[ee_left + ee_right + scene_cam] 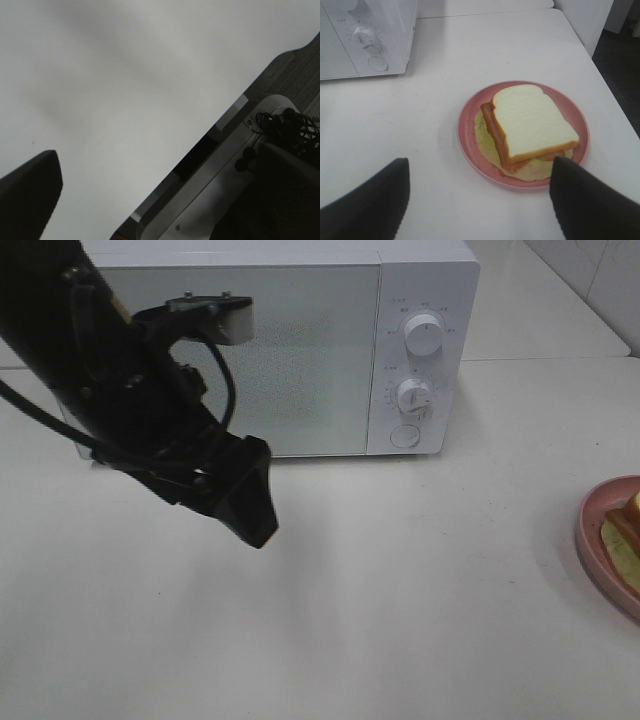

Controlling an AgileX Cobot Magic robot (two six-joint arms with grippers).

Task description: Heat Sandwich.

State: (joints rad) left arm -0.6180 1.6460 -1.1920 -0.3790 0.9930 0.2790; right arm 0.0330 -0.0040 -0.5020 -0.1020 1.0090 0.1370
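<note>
The sandwich (530,125), white bread over a ham layer and pale filling, lies on a round pink plate (470,117) on the white table. My right gripper (479,164) hovers just short of the plate, open, with its two dark fingers spread wide and nothing between them. In the exterior view only a slice of the sandwich (628,530) and the plate (590,530) shows at the right edge. My left gripper (250,512) hangs over the table in front of the microwave's left side. Its one visible finger (32,187) sits far to the side over bare table, so it reads as open and empty.
The white microwave (300,350) stands at the back with its door shut and two knobs (424,336) plus a round button on its right panel. It also shows as the microwave (365,35) beyond the plate. The table edge (200,155) runs near the left arm.
</note>
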